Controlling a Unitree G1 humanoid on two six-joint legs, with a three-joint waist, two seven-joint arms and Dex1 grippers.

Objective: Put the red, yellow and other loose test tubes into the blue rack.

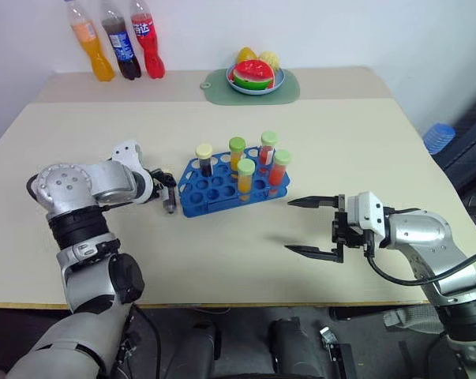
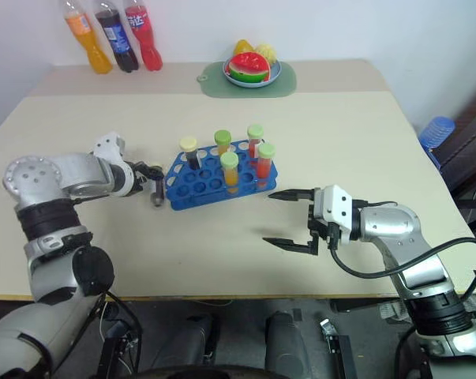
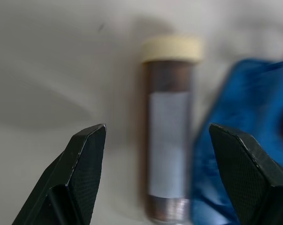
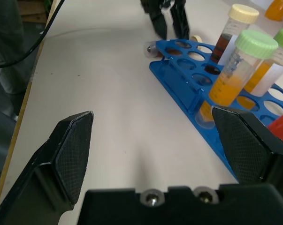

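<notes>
A loose tube [image 3: 168,131] of dark liquid with a cream cap lies flat on the table [image 1: 222,253], just beside the left edge of the blue rack [image 1: 222,189]. My left gripper [image 1: 168,193] straddles it, fingers part open. Five tubes stand in the rack. My right gripper [image 1: 305,227] hangs wide over bare table to the rack's right.

Even, bright indoor light, no harsh glare on the table [image 1: 316,134]. Soft shadows sit under the blue rack [image 1: 222,189]. Left wrist view is out of focus: the lying tube [image 3: 169,126] and the rack edge at 3 o'clock smear. Right wrist view sharp mid-frame, softer at 1 o'clock.
</notes>
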